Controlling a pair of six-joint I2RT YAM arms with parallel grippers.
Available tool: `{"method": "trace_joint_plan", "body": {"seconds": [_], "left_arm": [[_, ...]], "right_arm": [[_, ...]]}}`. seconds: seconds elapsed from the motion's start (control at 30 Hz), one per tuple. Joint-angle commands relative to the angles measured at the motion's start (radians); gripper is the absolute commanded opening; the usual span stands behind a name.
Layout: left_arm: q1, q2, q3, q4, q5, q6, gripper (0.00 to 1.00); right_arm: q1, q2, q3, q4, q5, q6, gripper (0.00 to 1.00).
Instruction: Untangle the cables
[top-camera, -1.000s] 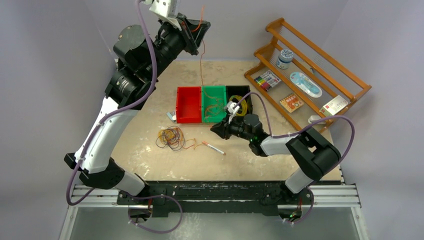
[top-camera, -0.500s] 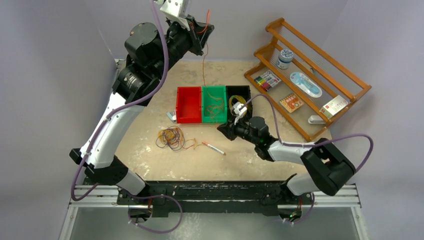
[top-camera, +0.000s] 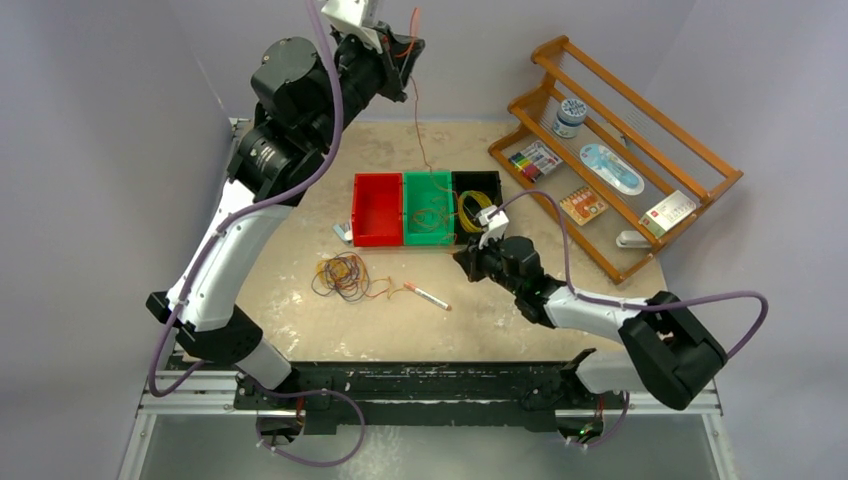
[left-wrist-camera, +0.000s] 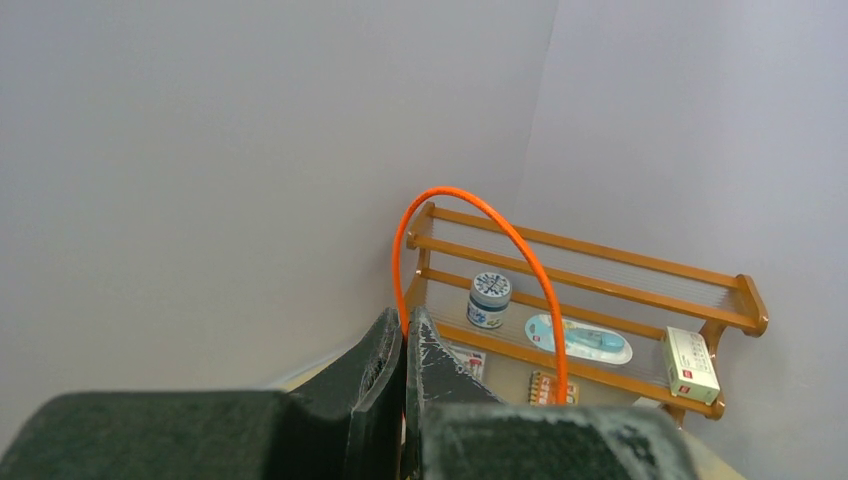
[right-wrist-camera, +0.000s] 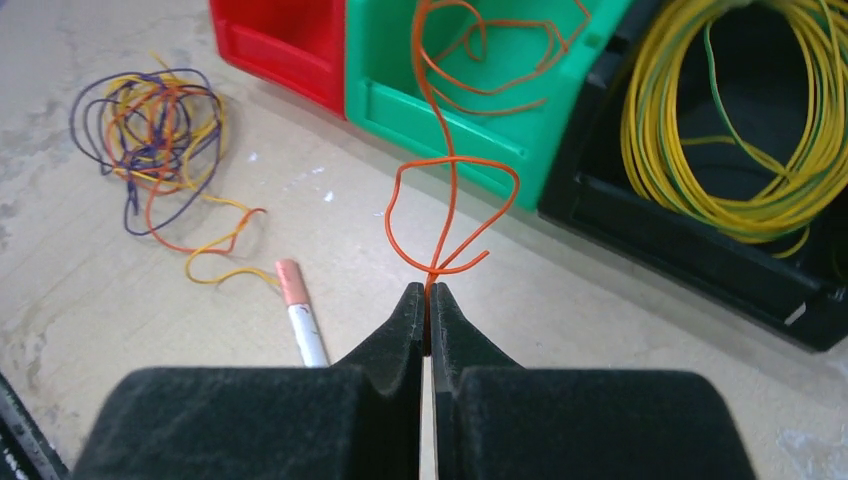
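Observation:
A tangle of orange, yellow and purple cables (top-camera: 343, 275) (right-wrist-camera: 150, 125) lies on the table left of centre. One orange cable (top-camera: 420, 130) has been drawn out of it. It hangs from my left gripper (top-camera: 405, 48), raised high at the back, down into the green bin (top-camera: 428, 238). In the left wrist view that gripper (left-wrist-camera: 405, 318) is shut on the orange cable (left-wrist-camera: 470, 200), which arches above the fingers. My right gripper (top-camera: 462, 258) (right-wrist-camera: 427, 290) sits low in front of the bins, shut on a crossing loop of the same orange cable (right-wrist-camera: 450, 215).
A red bin (top-camera: 377, 212) stands left of the green one. To its right, a black bin (top-camera: 478, 182) holds a yellow cable coil (right-wrist-camera: 740, 130). A pen (top-camera: 428, 296) (right-wrist-camera: 303, 330) lies on the table. A wooden rack (top-camera: 620, 150) with small items fills the back right.
My right gripper has drawn back toward the right and closed on the orange cable loop. The left arm has shifted slightly, still holding the cable up.

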Motion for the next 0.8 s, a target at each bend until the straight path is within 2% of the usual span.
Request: {"method": "trace_joint_plan", "body": {"seconds": [0.0,0.23,0.47,0.63,0.77], "left_arm": [[-0.001,0.002,0.097,0.006,-0.035,0.047,0.00],[0.000,0.015,0.177,-0.016,-0.101,0.119,0.00],[0.000,-0.007,0.200,-0.003,-0.190,0.201,0.00],[0.000,-0.020,0.171,0.001,-0.185,0.206,0.00],[0.000,-0.027,0.128,0.009,-0.155,0.186,0.00]], "right_arm": [[0.003,0.036,0.027,-0.063,0.119,0.085,0.00],[0.001,0.145,0.050,-0.086,0.125,0.176,0.00],[0.000,0.223,0.060,-0.073,0.112,0.190,0.00],[-0.001,0.214,0.066,-0.069,0.113,0.190,0.00],[-0.001,0.138,0.065,-0.065,0.099,0.163,0.00]]}}
